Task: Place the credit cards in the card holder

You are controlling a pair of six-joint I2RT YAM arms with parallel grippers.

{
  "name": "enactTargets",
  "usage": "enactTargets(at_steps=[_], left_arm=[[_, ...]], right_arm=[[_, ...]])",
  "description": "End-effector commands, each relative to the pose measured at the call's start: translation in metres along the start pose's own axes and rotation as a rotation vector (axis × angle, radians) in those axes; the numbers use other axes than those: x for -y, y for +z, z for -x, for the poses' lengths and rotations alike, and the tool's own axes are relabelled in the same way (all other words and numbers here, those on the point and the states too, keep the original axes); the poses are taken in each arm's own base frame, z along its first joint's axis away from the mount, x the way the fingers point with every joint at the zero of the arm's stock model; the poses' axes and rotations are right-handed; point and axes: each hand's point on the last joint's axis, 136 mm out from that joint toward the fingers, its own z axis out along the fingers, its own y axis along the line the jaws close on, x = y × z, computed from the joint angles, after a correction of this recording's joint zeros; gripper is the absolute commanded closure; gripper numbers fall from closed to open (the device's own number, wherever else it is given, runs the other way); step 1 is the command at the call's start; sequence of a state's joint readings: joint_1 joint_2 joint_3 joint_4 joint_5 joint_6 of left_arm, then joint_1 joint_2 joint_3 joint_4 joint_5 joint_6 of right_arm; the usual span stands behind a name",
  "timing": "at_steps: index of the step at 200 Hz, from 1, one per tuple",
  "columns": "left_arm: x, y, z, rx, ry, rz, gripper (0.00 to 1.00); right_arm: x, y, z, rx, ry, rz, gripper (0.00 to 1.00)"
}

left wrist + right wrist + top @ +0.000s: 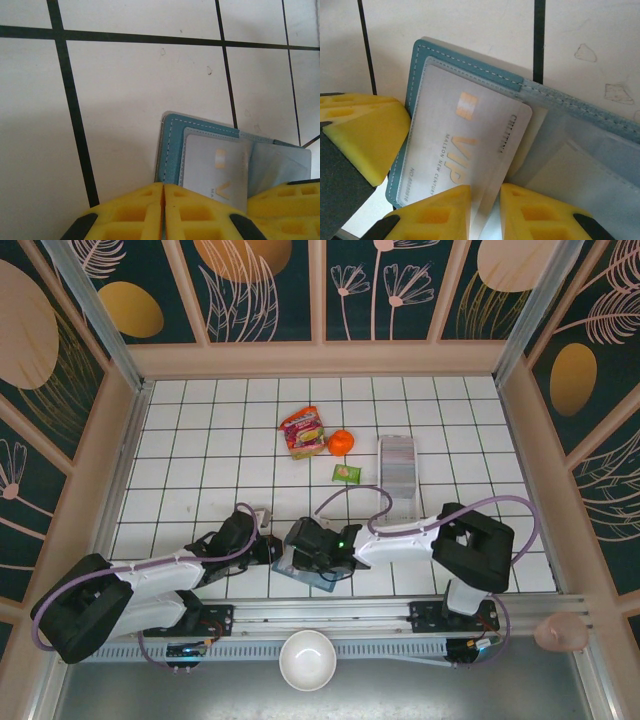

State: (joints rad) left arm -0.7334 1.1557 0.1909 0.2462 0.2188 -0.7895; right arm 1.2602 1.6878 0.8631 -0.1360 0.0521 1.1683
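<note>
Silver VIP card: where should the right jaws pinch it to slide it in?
Pinch the long edge of the card that faces the fold, coming from the fold side of the card holder: that edge appears to stick out free, while the rest lies flat on it.

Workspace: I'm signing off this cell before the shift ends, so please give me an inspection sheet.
Surface: white gridded table, faint marks.
Job's things: card holder open; silver card partly in its pocket.
Clutter: snack packet, orange, green packet, clear tray, white bowl.
End effectors: left end effector shut beside holder; right end effector nearly closed at card, grip unclear.
Cables: purple cables loop over table.
Surroundings: floral wall panels.
</note>
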Motion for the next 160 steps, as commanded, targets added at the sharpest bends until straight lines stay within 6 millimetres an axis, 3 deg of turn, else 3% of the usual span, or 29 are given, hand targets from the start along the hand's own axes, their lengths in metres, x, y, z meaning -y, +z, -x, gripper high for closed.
enactTargets(at_steps=[1,65,91,129,160], left_arm=[[-0.02,0.0,-0.026,-0.082,-0.018,0.063,0.91],[-0.01,-0.001,-0.026,-0.075,-0.046,0.003,0.91],[-0.007,-0.001,-0.026,-0.07,-0.061,-0.007,0.9],[0.008,0.002,-0.027,-0.063,-0.1,-0.075,0.9],[0.025,0.004,-0.023,-0.057,-0.119,-0.129,0.91]], right_arm=[[-0.022,-0.001,0.004,0.024,-0.04,0.047,0.78],[-0.036,0.005,0.009,0.048,-0.055,0.105,0.74],[-0.029,0.005,0.016,0.079,-0.04,0.11,0.75],[-0.004,0.002,0.034,0.115,-0.031,0.045,0.75],[0.004,-0.003,0.052,0.14,-0.056,0.021,0.75]])
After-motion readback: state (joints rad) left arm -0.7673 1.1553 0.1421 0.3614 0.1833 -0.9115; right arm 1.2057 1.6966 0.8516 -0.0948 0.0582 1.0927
